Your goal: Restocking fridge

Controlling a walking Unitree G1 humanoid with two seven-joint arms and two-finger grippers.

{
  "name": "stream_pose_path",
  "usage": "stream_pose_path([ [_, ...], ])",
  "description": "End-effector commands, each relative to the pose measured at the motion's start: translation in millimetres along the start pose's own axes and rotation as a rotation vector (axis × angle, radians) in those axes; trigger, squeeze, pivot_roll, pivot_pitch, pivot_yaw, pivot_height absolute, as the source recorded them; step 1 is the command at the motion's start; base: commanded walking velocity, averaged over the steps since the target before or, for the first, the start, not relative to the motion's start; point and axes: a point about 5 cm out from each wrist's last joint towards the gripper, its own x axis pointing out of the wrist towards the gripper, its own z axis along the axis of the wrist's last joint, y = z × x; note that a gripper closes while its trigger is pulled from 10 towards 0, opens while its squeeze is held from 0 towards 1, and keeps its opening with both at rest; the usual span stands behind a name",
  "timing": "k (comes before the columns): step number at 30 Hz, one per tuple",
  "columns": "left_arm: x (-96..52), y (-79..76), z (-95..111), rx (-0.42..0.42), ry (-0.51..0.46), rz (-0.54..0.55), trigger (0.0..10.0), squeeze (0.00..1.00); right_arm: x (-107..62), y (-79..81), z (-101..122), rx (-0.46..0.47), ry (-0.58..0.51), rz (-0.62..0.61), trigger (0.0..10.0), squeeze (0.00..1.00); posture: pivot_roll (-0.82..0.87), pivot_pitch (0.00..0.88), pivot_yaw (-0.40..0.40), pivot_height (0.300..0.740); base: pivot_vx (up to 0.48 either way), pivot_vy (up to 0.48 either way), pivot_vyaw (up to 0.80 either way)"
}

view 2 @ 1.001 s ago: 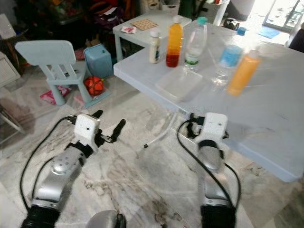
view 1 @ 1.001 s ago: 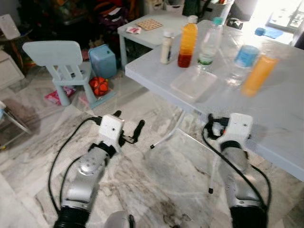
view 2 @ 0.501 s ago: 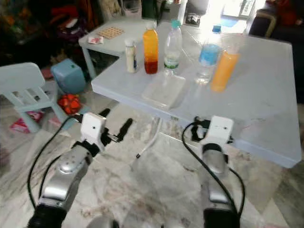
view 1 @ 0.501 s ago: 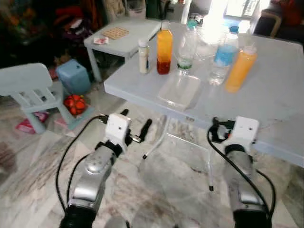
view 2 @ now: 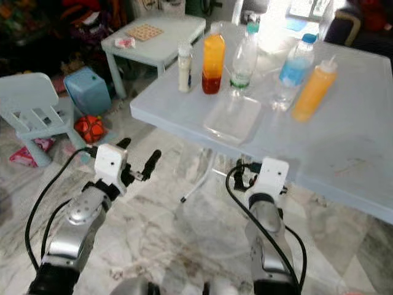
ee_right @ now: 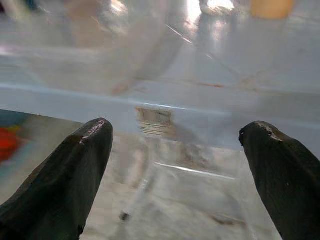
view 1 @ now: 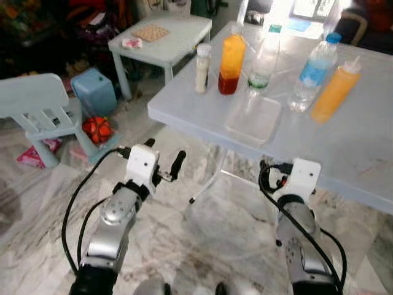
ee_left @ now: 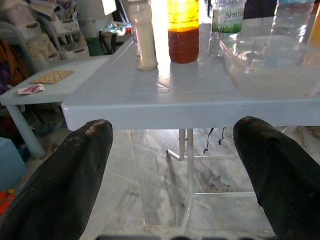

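On the white table (view 1: 362,153) stand a small white bottle (view 1: 201,59), an orange juice bottle (view 1: 231,57), a clear green-labelled bottle (view 1: 263,58), a blue-labelled water bottle (view 1: 313,70) and an orange squeeze bottle (view 1: 334,91). A clear plastic container (view 1: 253,118) lies in front of them. My left gripper (view 1: 164,155) is open and empty, low before the table's left corner. My right gripper (ee_right: 172,170) is open and empty too, just below the table's front edge (ee_right: 165,107); its white wrist (view 1: 301,177) sits in front of that edge.
A low pale-blue table (view 1: 163,38) stands at the back left, with a child's chair (view 1: 40,104), a blue box (view 1: 97,91) and a red toy (view 1: 97,130) on the floor nearby. White table legs (view 1: 212,178) cross the marble floor between my arms.
The whole picture has swung and shifted, so the camera moved. Both arms keep the same raised pose, fingers still apart; nothing was taken hold of.
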Motion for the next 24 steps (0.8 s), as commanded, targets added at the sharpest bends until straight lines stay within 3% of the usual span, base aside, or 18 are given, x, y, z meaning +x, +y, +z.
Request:
stream_pose_path([
  [1, 0.2, 0.1, 2.1, 0.007, -0.008, -0.001, 10.0, 0.00, -3.5, 3.9, 13.1, -0.002, -0.061, 0.064, 10.0, 0.00, 0.00, 0.050, 0.013, 0.740, 0.000, 0.000, 0.00],
  [11, 3.5, 1.5, 2.5, 0.020, -0.009, -0.020, 10.0, 0.00, -8.8, -12.0, 38.7, -0.008, -0.152, -0.005, 10.0, 0.00, -0.02, 0.044, 0.037, 0.740, 0.000, 0.000, 0.00],
  [17, 5.6, -0.8, 2.7, 0.024, -0.005, -0.040, 10.0, 0.00, 12.3, -30.2, 54.3, -0.026, -0.191, -0.068, 10.0, 0.00, -0.01, 0.047, 0.047, 0.740, 0.000, 0.000, 0.00],
  [24, -1.1, 2.0, 0.9, 0.039, 0.009, -0.041, 10.0, 0.00, 30.9, -30.4, 67.7, -0.010, -0.223, -0.071, 10.0, 0.00, 0.02, 0.058, 0.058, 0.740, 0.000, 0.000, 0.00],
])
